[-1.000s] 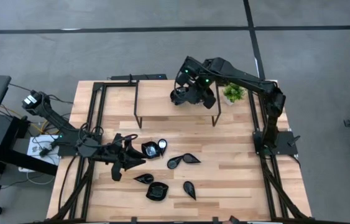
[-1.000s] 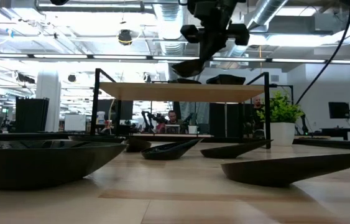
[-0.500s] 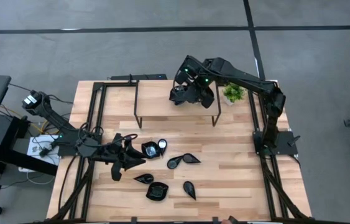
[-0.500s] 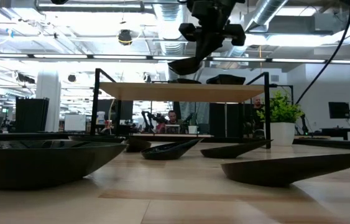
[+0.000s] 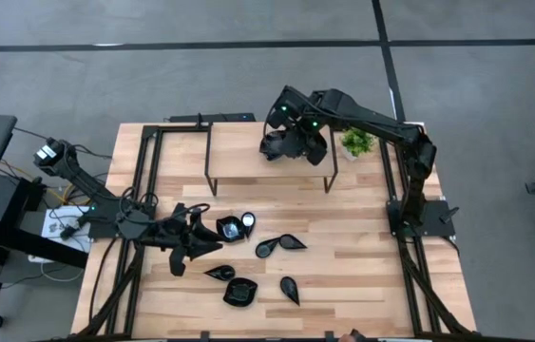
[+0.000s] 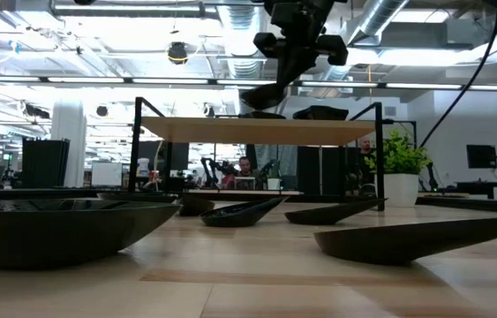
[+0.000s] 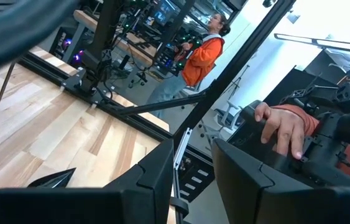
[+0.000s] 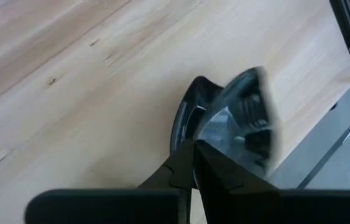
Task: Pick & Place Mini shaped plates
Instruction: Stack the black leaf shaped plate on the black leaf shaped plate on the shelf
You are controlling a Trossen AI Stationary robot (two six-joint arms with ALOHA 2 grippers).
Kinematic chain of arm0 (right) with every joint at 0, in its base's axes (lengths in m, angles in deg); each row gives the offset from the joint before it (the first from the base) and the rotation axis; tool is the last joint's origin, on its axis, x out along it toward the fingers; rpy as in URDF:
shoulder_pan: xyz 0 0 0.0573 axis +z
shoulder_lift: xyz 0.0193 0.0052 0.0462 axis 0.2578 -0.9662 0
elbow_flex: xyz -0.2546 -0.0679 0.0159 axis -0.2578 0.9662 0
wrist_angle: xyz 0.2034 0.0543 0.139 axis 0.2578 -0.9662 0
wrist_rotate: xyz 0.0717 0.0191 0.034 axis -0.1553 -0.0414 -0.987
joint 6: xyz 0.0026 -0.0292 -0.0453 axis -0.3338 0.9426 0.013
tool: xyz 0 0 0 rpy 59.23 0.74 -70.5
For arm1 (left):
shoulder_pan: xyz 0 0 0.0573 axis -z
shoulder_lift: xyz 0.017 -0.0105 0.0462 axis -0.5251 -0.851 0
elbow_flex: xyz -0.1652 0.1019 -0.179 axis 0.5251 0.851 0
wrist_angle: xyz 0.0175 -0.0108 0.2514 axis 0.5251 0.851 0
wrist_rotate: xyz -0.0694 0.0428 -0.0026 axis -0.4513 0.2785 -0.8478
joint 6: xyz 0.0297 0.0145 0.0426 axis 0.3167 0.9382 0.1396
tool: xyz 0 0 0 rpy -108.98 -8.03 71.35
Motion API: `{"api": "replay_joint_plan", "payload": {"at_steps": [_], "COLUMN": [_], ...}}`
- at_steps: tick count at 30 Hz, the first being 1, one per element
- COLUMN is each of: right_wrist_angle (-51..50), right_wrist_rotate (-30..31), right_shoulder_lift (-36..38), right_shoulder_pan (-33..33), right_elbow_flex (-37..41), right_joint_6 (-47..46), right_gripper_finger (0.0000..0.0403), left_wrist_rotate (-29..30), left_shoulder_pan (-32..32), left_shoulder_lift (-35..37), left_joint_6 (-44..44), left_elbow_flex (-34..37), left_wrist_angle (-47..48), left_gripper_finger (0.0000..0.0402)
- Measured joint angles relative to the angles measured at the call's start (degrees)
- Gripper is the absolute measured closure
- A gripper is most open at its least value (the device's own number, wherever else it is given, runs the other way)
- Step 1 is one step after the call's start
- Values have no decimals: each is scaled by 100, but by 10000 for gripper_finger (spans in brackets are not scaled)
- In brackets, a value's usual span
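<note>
The near half of the bench [image 5: 362, 266] carries the loose dishes. A square dish [image 5: 239, 292] lies closest to the near edge, with one leaf dish [image 5: 290, 289] just beside it toward the right edge and another leaf dish [image 5: 219, 274] just beyond it. Farther in, two leaf dishes [image 5: 280, 245] lie touching near the bench's middle. A round dish [image 5: 231, 229] and a small dish [image 5: 249, 222] sit side by side next to the left gripper [image 5: 212, 237].

The left gripper is held high over the bench on the left side, just beside the round dish. Its fingers [image 7: 156, 180] stand partly apart with nothing between them. In its wrist view a person in an orange top [image 7: 201, 55] stands in the room beyond the bench, and a hand [image 7: 281, 127] rests on dark equipment.

Toward the far edge stands a raised wooden shelf [image 5: 238, 157] on a black frame. The right gripper [image 5: 284, 142] is over the right part of this shelf. Its fingers [image 8: 184, 165] pinch the rim of a glossy black dish [image 8: 240, 121], held tilted just above the shelf top. Another dish [image 6: 320, 112] already lies on the shelf. A potted plant [image 5: 357, 142] stands at the far right corner.
</note>
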Motion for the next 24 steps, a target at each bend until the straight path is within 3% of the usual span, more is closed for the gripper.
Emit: {"api": "replay_joint_plan", "payload": {"at_steps": [15, 24], "right_wrist_angle": [2, -4], "right_wrist_rotate": [13, 14], "right_shoulder_lift": [0, 23], "right_shoulder_pan": [-2, 47], "right_elbow_flex": [0, 0], "right_joint_6": [-49, -955], "right_gripper_finger": [354, 355], "left_wrist_rotate": [0, 0], "left_shoulder_pan": [2, 4], "left_shoulder_lift": [0, 0], "left_joint_6": [0, 2], "left_elbow_flex": [0, 0], "left_wrist_angle": [-83, -83], "left_gripper_finger": [289, 289]}}
